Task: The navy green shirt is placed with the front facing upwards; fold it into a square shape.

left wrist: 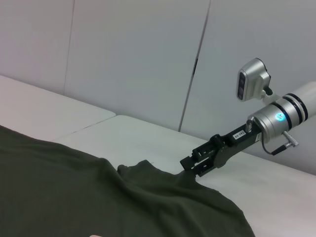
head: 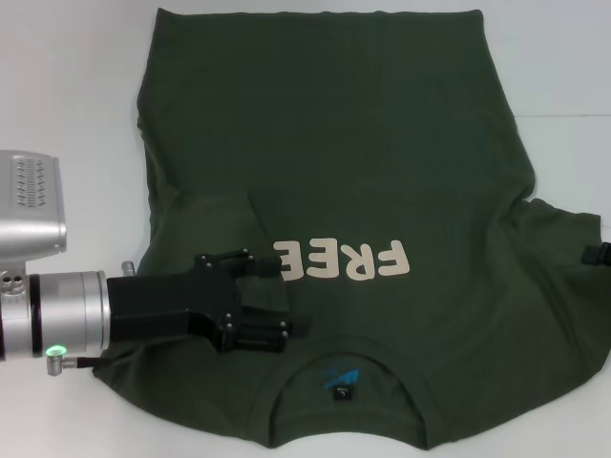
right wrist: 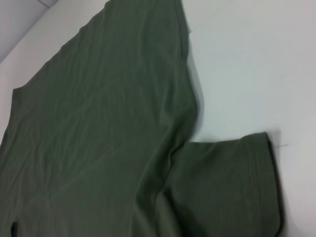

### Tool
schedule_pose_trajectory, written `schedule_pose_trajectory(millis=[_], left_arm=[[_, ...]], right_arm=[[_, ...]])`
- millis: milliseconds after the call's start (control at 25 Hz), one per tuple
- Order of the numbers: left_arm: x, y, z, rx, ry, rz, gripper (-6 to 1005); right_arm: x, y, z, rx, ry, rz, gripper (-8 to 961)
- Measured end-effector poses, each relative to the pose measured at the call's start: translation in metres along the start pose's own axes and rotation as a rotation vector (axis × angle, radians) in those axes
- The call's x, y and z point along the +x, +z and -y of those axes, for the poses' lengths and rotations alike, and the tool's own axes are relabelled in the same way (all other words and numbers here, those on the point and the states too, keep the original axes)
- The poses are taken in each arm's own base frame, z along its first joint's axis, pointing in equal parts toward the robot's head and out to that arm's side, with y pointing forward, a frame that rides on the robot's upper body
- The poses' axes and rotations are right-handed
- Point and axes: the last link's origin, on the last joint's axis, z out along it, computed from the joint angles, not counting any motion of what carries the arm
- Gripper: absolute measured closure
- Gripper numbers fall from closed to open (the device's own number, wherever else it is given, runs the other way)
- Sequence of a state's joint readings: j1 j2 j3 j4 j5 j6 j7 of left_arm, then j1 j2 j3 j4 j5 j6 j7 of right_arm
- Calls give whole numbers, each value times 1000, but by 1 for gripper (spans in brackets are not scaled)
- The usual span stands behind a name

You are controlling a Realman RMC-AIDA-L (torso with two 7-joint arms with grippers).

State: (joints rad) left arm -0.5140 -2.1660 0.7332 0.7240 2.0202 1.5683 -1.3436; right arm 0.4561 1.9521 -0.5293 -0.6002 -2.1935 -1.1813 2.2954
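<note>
The navy green shirt [head: 334, 143] lies spread on the white table [head: 67, 76], front up, with its collar toward me and the cream letters "FREE" [head: 342, 260] across the chest. Its left sleeve looks folded inward over the body. My left gripper [head: 277, 301] is open, raised over the shirt's left shoulder beside the letters. Only a black tip of my right gripper [head: 599, 256] shows, at the picture's right edge by the right sleeve [head: 563, 239]. The left wrist view has that right gripper [left wrist: 190, 165] at the sleeve's edge [left wrist: 148, 173]. The right wrist view shows the sleeve [right wrist: 227, 187] lying flat.
A blue-and-black label [head: 341, 382] sits inside the collar near the front edge. White table surface [right wrist: 247, 64] borders the shirt on both sides. Pale wall panels [left wrist: 138, 59] stand behind the table.
</note>
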Motion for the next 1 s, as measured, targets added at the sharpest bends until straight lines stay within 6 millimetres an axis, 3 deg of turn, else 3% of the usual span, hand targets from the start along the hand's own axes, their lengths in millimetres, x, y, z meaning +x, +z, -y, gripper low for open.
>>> schedule_pose_trajectory(millis=[240,920,1000], left_arm=[[0,-1,1,4,0,0,56],[1,-1,2,12,-1,-4,57],[1,-1,2,13,0,-3,57]], right_arm=[[3,5,-4,-12,-13,-15,278],[-3,-2,3,-20,51,76,946],[-5,-4,4,-22,58,95,946]])
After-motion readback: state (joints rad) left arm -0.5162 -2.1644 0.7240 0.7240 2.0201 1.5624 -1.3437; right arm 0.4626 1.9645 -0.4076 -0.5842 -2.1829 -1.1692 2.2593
